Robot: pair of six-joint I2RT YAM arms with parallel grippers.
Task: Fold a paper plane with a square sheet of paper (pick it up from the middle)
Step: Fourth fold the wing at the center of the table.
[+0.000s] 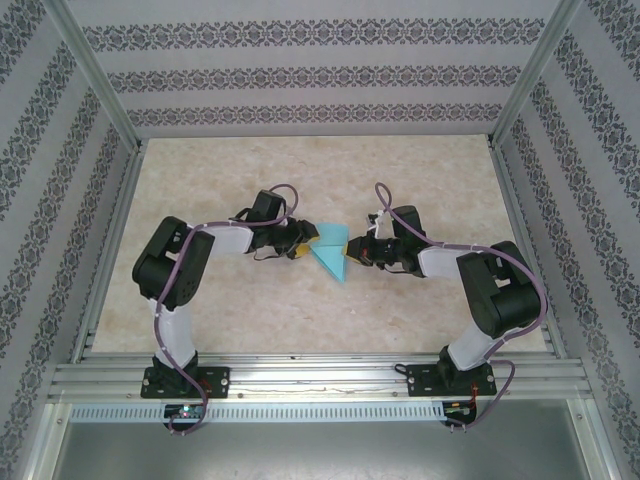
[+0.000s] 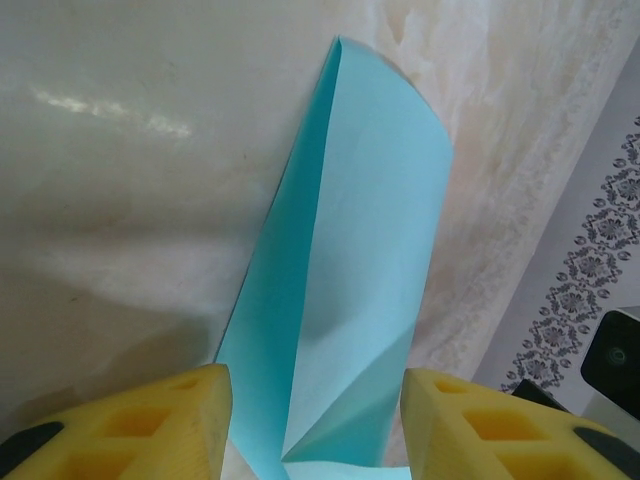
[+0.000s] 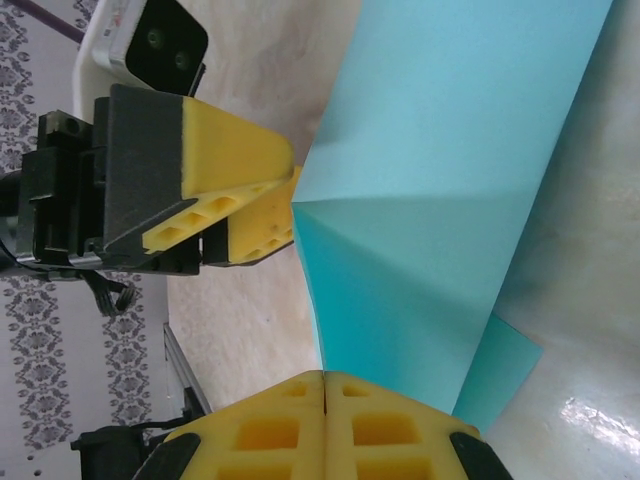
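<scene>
Turquoise and mid-fold, the square sheet of paper (image 1: pixel 330 255) lies at the middle of the table (image 1: pixel 200 320), our right gripper (image 3: pixel 325 385) pinched on its edge, our left gripper (image 2: pixel 312 400) spread astride it; next, we judge, a firm creasing squeeze.

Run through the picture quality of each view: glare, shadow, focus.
Top external: even, diffuse light, no strong glare, the paper small but clear. Left wrist: a glare streak on the table at upper left, a soft shadow lower left, the near yellow fingers slightly soft. Right wrist: paper sharp, a bright glare patch on the table at lower right.
</scene>
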